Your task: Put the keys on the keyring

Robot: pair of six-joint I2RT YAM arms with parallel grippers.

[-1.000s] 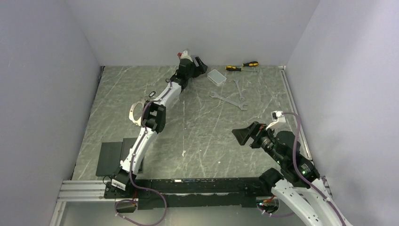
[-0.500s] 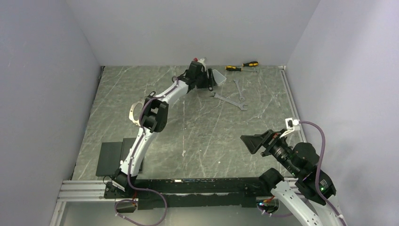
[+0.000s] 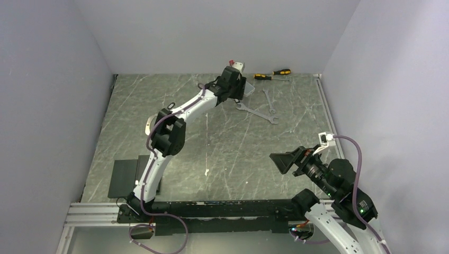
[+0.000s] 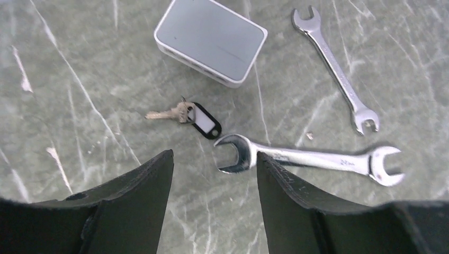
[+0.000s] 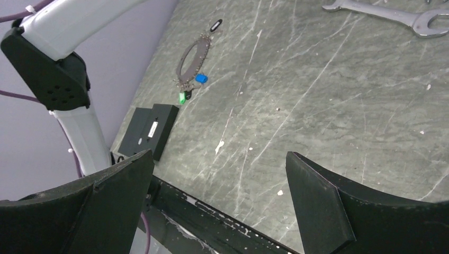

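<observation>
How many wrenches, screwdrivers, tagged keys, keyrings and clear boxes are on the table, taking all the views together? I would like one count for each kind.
Wrenches: 2
Screwdrivers: 2
Tagged keys: 4 (black, black, blue, green)
Keyring: 1
Clear box: 1
Total: 10

On my right wrist cam the keyring [image 5: 193, 58] lies flat, a big thin silver loop, with a blue-tagged key [image 5: 200, 78] and a green-tagged key [image 5: 182, 97] right at its near rim; can't tell if they're threaded on. A black-tagged key [image 5: 215, 24] sits loose just beyond it. The left wrist cam shows another key [image 4: 180, 113], pale metal with a black tag, lying flat on its own
</observation>
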